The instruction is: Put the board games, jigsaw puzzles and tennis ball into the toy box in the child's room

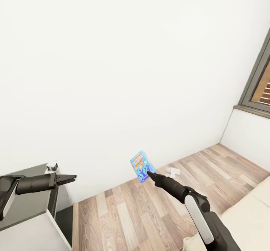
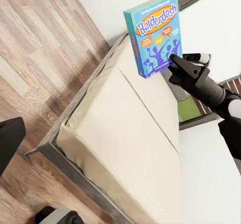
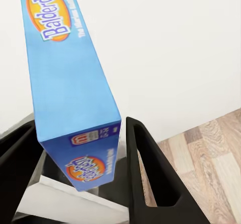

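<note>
A blue board game box with "Balderdash" on its cover hangs in the air over the wood floor, in front of the white wall. My right gripper is shut on its lower corner. In the right wrist view the box sits between the two black fingers of that gripper. The left wrist view looks across at the box and the right gripper, with the cream bed beneath them. My left gripper hovers open and empty over a cabinet. The toy box, table, jigsaw puzzles and tennis ball are out of view.
A dark-topped cabinet with white sides stands at the lower left, a small object at its back edge. The bed's corner fills the lower right. Small white items lie on the floor by the wall. A window is at right.
</note>
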Robot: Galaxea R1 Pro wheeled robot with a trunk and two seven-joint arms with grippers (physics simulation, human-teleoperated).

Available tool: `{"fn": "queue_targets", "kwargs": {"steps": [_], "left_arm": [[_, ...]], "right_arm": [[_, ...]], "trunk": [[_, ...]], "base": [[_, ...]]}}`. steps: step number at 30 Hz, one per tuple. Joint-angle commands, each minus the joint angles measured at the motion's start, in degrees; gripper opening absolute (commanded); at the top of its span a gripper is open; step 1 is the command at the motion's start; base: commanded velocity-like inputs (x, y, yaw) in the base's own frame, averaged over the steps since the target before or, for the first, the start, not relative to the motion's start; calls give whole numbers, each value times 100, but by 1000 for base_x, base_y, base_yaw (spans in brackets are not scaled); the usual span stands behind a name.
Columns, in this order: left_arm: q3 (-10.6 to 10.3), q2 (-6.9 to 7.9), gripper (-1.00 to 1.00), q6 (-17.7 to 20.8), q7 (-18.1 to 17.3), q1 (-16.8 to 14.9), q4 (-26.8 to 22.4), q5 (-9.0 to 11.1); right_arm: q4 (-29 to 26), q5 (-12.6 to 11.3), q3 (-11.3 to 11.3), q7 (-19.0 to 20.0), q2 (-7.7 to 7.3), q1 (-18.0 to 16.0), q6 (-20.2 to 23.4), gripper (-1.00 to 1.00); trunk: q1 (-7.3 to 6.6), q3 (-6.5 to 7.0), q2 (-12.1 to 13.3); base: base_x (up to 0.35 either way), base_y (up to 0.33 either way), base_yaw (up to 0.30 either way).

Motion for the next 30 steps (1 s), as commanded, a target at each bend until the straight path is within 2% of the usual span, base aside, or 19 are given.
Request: {"fn": "queue_targets", "kwargs": {"steps": [1,30], "left_arm": [[-3,0,100,62,-23,-6,1,-7],[-12,0,100,67,-23,-9,-1,-13]], "right_arm": [[-7,-37,2,-1,-4,-5,26,-100],[-7,-35,11,-8,-4,-5,17,-100]], "trunk": [[4,-13,-13],[4,-13,-13]], "base": [[0,0,292],[0,0,292]]}}
